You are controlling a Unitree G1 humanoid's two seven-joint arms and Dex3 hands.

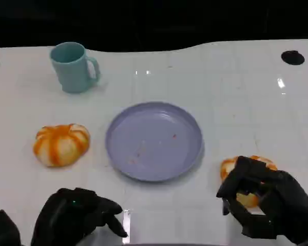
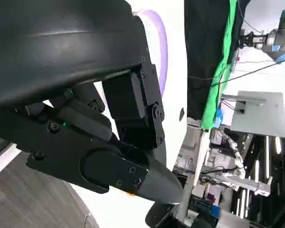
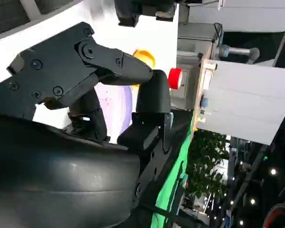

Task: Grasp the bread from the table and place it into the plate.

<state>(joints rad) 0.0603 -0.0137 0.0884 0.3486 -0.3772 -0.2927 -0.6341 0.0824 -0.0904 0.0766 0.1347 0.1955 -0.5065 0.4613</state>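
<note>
The left hand point(image 1: 74, 218) waits at the table's point(image 1: 236, 87) near edge, fingers curled in on nothing. Toward the left edge lies one orange-striped bread roll point(image 1: 61, 144), a teal mug point(image 1: 72, 67) behind it. The purple plate point(image 1: 154, 141) sits mid-table, bare. At the near right corner, the right hand point(image 1: 264, 202) waits well above the other bread point(image 1: 249, 179), not gripping it.

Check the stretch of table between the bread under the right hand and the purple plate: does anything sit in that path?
Nothing visible does. The bread lies under the right hand, and the table between it and the plate is bare. The pumpkin and the teal mug sit to the plate's left, out of the path.
</note>
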